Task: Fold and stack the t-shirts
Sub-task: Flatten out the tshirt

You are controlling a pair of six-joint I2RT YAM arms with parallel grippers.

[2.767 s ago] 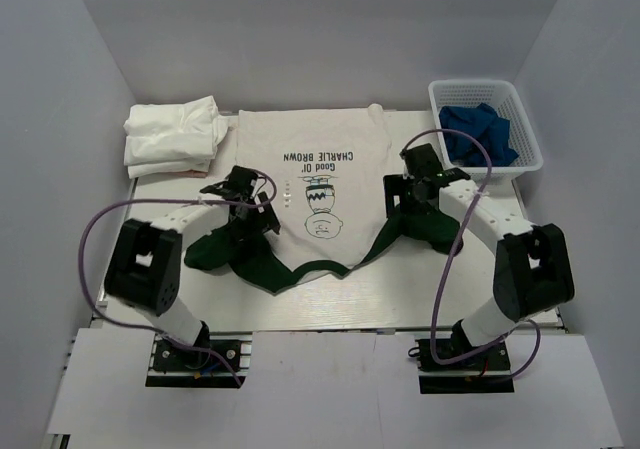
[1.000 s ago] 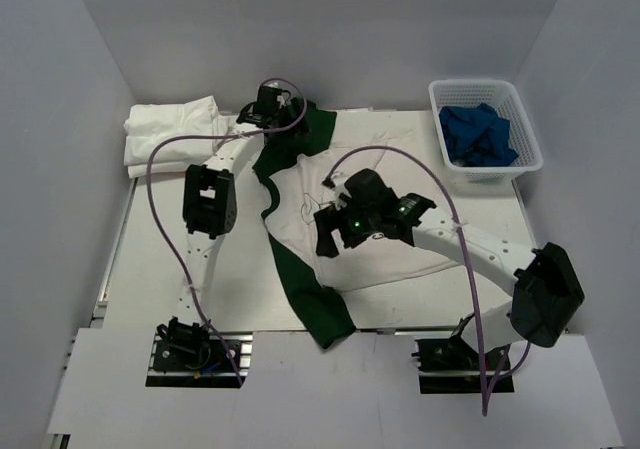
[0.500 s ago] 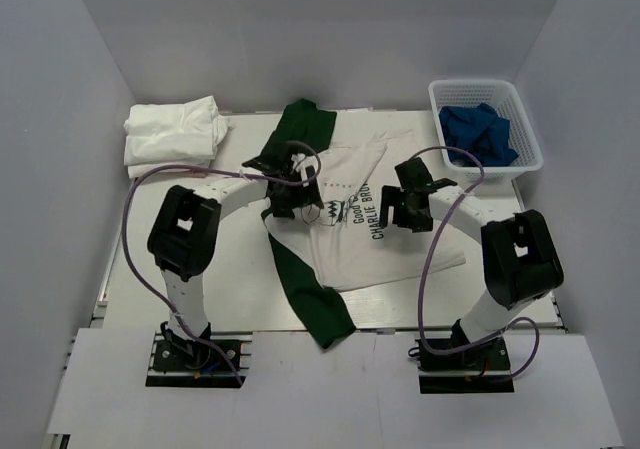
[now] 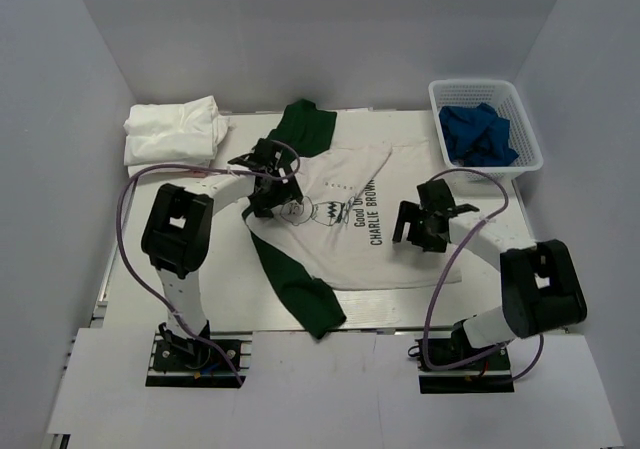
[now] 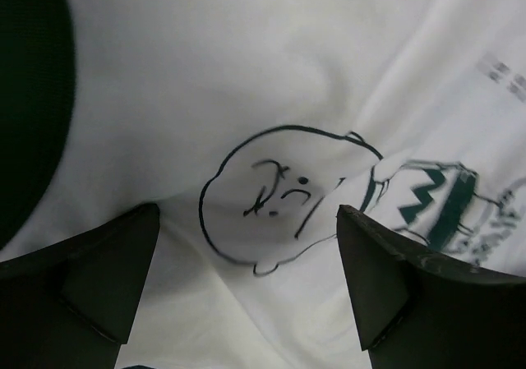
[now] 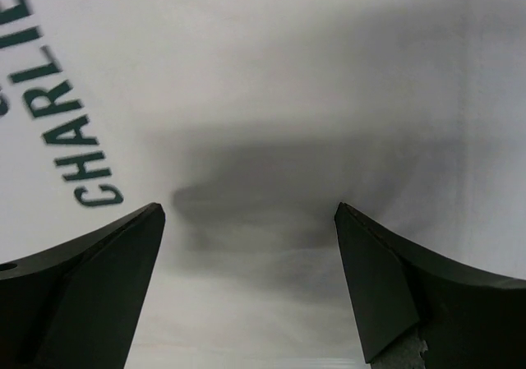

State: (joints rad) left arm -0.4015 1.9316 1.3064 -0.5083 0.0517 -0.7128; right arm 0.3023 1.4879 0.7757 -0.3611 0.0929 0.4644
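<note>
t-shirt [image 4: 352, 251] partly under left hand [image 4: 272, 189]

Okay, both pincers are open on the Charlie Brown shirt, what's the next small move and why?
Probably keep both down and slide the cloth left. The left pincer and right pincer rest open on the shirt, holding nothing, and it lies skewed with one green sleeve sprawled toward the near edge, not yet folded.

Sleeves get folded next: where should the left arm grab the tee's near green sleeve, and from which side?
Probably pinch the near green sleeve at its cuff, from above on its left edge; it lies flat, stretched out, uncovered.
</note>
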